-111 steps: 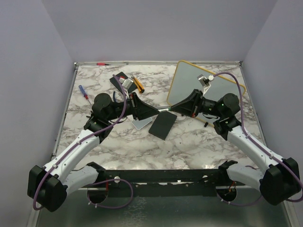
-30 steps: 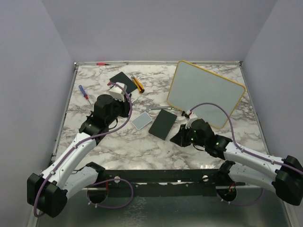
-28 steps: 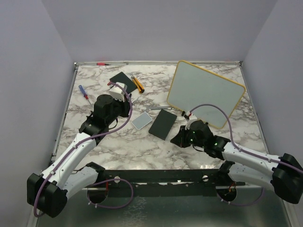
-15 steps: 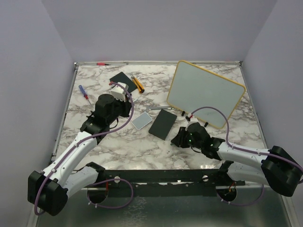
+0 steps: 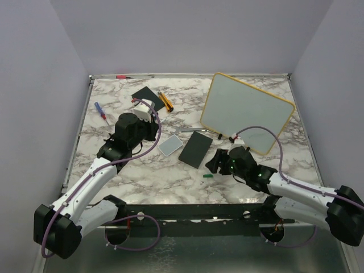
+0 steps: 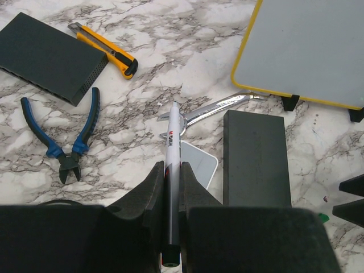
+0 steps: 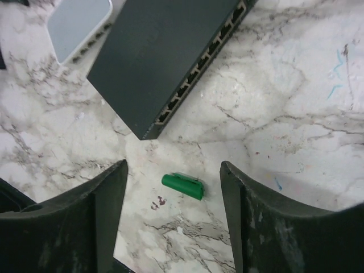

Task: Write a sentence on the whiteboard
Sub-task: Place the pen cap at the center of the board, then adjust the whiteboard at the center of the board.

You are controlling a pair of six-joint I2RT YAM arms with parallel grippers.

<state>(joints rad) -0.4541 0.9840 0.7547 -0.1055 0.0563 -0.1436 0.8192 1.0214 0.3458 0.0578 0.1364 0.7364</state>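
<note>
The left tool [image 6: 170, 176] is clamping a white marker [image 6: 172, 136]; the right tool [image 7: 173, 168] is hanging, jaws apart, over a green cap [image 7: 182, 186] on the worktop [image 5: 142, 170], the whiteboard [image 5: 244, 111] sitting far right

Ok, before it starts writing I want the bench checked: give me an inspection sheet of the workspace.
Surface: marbled table, a few ink specks.
Job's things: whiteboard blank, no sentence seen; marker in the left claw; green cap loose on the table.
Clutter: black slab, second black slab, pale pad, utility knife, pliers, screwdriver, metal tool.
Claws: left claw shut on the marker; right claw open over the cap, not touching it.
Cables: purple cables loop over both arms.
Surroundings: plain walls; nothing else seen.
</note>
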